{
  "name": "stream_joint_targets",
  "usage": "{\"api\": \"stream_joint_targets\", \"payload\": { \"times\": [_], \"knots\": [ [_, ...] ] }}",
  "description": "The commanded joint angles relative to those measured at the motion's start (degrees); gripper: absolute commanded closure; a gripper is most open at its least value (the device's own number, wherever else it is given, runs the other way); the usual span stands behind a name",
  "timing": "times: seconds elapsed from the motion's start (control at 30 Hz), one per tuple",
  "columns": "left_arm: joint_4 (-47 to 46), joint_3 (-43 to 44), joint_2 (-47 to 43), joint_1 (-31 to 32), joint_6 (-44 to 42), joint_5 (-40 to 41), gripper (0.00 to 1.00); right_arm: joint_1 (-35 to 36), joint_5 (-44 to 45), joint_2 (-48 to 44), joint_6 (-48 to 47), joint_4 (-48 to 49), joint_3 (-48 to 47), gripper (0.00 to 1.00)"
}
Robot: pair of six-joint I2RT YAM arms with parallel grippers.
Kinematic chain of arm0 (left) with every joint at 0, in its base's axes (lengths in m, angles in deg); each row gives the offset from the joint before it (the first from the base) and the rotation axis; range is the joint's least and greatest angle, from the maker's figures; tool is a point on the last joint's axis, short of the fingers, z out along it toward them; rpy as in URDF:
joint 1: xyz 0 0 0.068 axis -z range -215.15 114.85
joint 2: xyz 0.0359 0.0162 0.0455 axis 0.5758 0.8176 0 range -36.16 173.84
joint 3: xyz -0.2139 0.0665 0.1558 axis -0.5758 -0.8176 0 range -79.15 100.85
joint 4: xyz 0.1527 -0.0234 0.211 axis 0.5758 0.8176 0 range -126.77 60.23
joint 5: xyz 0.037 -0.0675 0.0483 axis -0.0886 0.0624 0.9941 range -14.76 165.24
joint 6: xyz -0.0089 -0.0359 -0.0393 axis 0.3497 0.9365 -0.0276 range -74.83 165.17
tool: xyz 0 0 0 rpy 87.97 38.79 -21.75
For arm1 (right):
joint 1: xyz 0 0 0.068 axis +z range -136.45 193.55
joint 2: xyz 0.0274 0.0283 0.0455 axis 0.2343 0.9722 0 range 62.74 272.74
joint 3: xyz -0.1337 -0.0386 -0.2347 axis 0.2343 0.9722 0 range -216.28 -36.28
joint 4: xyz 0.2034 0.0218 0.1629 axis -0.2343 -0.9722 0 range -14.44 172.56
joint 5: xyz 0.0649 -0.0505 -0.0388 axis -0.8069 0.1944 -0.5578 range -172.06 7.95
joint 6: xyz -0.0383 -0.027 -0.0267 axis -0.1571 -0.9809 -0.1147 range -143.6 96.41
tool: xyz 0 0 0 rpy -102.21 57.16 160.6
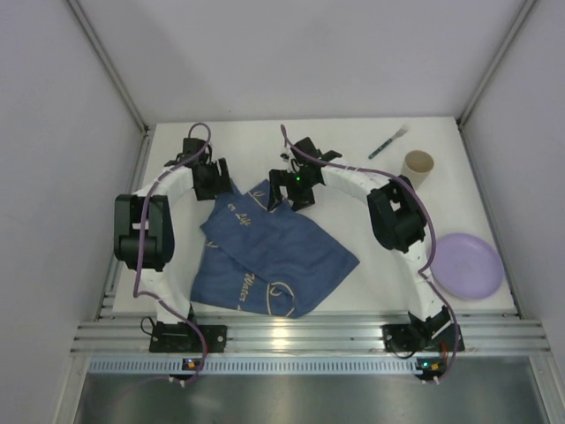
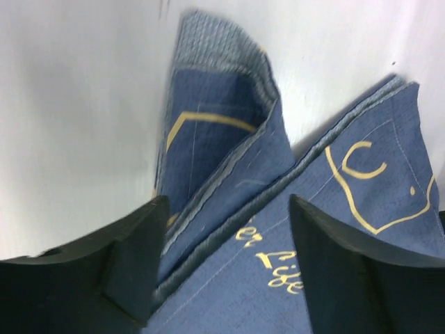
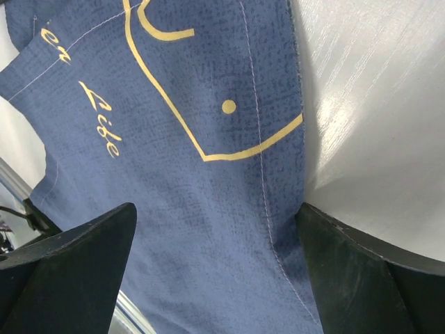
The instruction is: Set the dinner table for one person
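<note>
The dinner table is a white surface with a silver rail at its near edge. A blue cloth with yellow line drawings lies rumpled and partly folded at its middle. My left gripper is open over the cloth's far left corner. In the left wrist view the left gripper has its fingers spread over folded cloth layers. My right gripper is open over the cloth's far edge. In the right wrist view the right gripper straddles the flat cloth beside bare table.
A fork lies at the back right. A tan paper cup stands near it. A lilac plate sits at the right near edge. White walls close in the table on three sides.
</note>
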Motion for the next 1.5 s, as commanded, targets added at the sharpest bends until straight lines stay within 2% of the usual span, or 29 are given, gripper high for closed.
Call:
{"api": "stream_joint_targets", "payload": {
  "times": [0.0, 0.03, 0.13, 0.17, 0.33, 0.4, 0.43, 0.47, 0.5, 0.53, 0.7, 0.8, 1.0, 1.3, 1.4, 1.43, 1.47],
  "knots": [
    [-3.0, 3.9, 2.7, -0.3, -4.2, -2.7, 0.29, 0.3, 1.5, 3.7, -0.5, -4.0, 0.5, 0.03],
    [-2.8, 4.8, 3.5, -0.3, -4.6, -3.8, 0.39, 0.3, 1.3, 4.1, -0.3, -4.0, 0.3, 0.05],
    [-2.8, 5.6, 5.6, -0.3, -5.0, -6.3, 0.54, 0.4, 0.4, 4.8, 0.3, -4.0, 0.0, 0.14],
    [-3.1, 5.7, 5.7, -0.3, -4.8, -7.8, 0.6, 0.4, 0.1, 5.0, 0.3, -4.0, -0.4, 0.22],
    [-3.6, 6.2, 7.8, -0.2, -4.8, -8.9, 0.63, 0.2, 0.0, 5.8, 0.1, -4.2, -1.0, 0.52],
    [-3.4, 6.4, 8.9, -0.2, -4.9, -9.4, 0.68, 0.1, -0.6, 6.0, 0.1, -4.0, -1.0, 0.64],
    [-3.4, 6.5, 9.1, -0.2, -4.9, -9.7, 0.73, 0.2, -0.7, 6.2, 0.1, -4.0, -1.2, 0.69],
    [-3.3, 6.6, 9.3, -0.2, -4.8, -10.0, 0.79, 0.1, -1.2, 6.4, 0.1, -4.0, -1.2, 0.86],
    [-3.5, 6.7, 9.3, -0.2, -4.6, -10.6, 0.98, 0.1, -1.2, 6.4, 0.1, -4.1, -1.3, 0.97],
    [-3.3, 7.0, 9.2, -0.2, -4.6, -10.6, 1.0, -0.2, -1.2, 6.6, 0.1, -4.4, -1.5, 1.0],
    [-0.4, 8.5, 7.1, -0.2, -5.1, -8.4, 1.0, -2.0, 0.7, 4.8, -1.1, -5.9, -0.7, 1.0],
    [3.2, 9.7, 4.8, -0.3, -6.1, -4.7, 1.0, -4.7, 5.3, 1.3, -1.6, -7.2, 3.1, 1.0],
    [7.7, 7.9, -0.5, -0.4, -8.2, 1.6, 1.0, -13.8, 12.5, -12.3, -1.9, -5.8, 19.4, 1.0],
    [11.0, 4.5, -2.0, -0.5, -8.9, 7.6, 1.0, -17.9, 19.2, -18.8, -5.2, -7.5, 25.4, 1.0],
    [11.9, 3.7, -2.1, -0.5, -8.5, 11.0, 1.0, -19.0, 24.2, -19.7, -4.7, -9.3, 26.5, 1.0],
    [13.3, 3.8, -1.3, -0.6, -8.3, 11.3, 0.95, -19.2, 28.4, -20.0, -4.2, -10.6, 26.8, 1.0],
    [14.2, 4.2, -0.9, -0.6, -7.4, 11.5, 0.81, -19.7, 29.2, -20.3, -4.1, -10.7, 27.3, 1.0]
  ]
}}
